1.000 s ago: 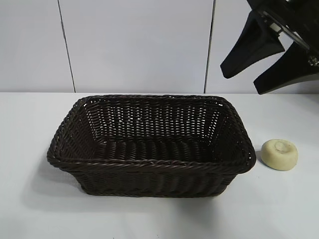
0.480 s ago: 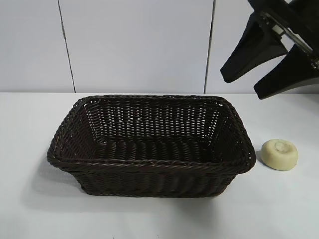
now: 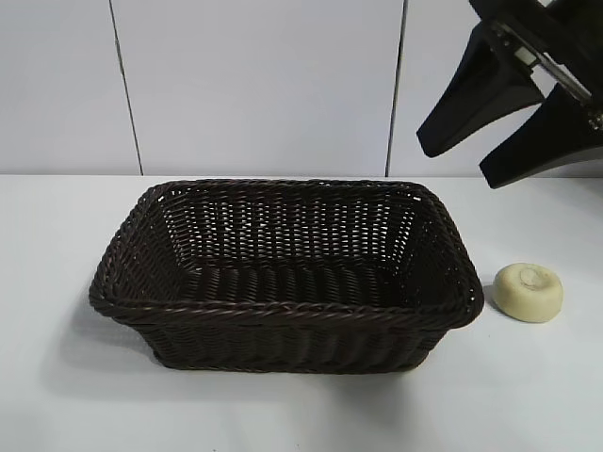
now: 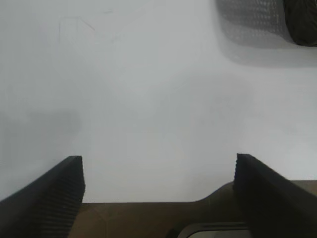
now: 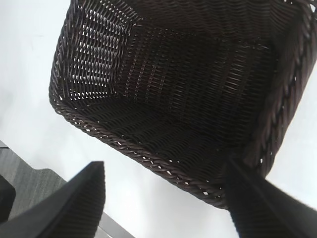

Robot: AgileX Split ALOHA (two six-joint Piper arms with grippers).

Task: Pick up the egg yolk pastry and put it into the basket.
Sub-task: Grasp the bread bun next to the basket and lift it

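Exterior view: egg yolk pastry (image 3: pixel 529 292) sits on the white table (image 3: pixel 283 414), dimple up, just beside the basket's right short end, apart from the rim, nothing touching it. Not visible in either wrist view.

Basket (image 3: pixel 283 315) is centred on the table, dark brown wicker, braided rim, openwork sides, nothing inside it. It stands upright with its long side toward the camera. White panelled wall (image 3: pixel 254 85) behind.

Right gripper (image 3: pixel 482 149) hangs in the upper right corner, above the table, above the pastry and a bit toward the basket's far right corner. Jaws spread wide, holding nothing. Fingertips point down and left in this view.

Right wrist view: both black fingers (image 5: pixel 74 203) frame the basket (image 5: pixel 163 99), looking down into its interior; gap between them is clear, no contact with the wicker.

Left wrist view: left gripper (image 4: pixel 158 173) is spread wide over bare table (image 4: pixel 148 99), nothing between the ridged pads (image 4: pixel 64 188). Only a corner of the basket (image 4: pixel 299 22) shows at the frame's edge, well apart from the fingers. Left arm does not appear in the exterior view.
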